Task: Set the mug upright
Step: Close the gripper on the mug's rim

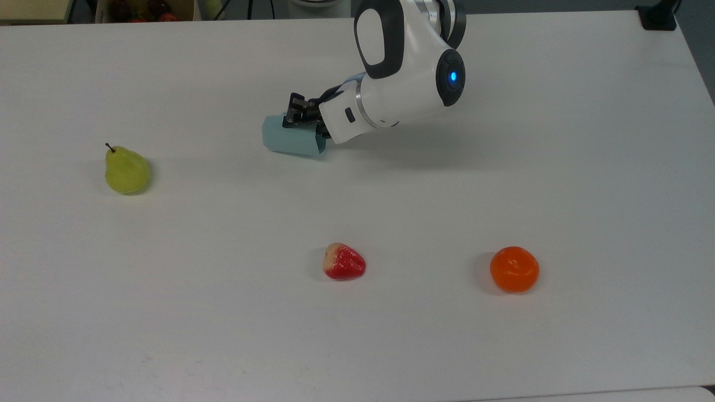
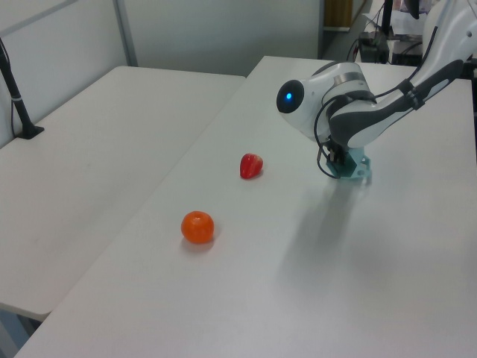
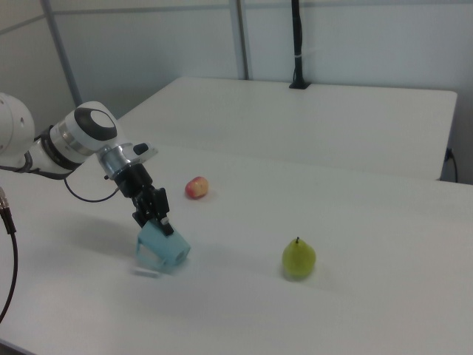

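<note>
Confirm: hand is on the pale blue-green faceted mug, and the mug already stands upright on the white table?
Not upright. In the right view the pale blue-green faceted mug hangs tilted in the hand, one end lifted off the white table. The rest holds.
</note>
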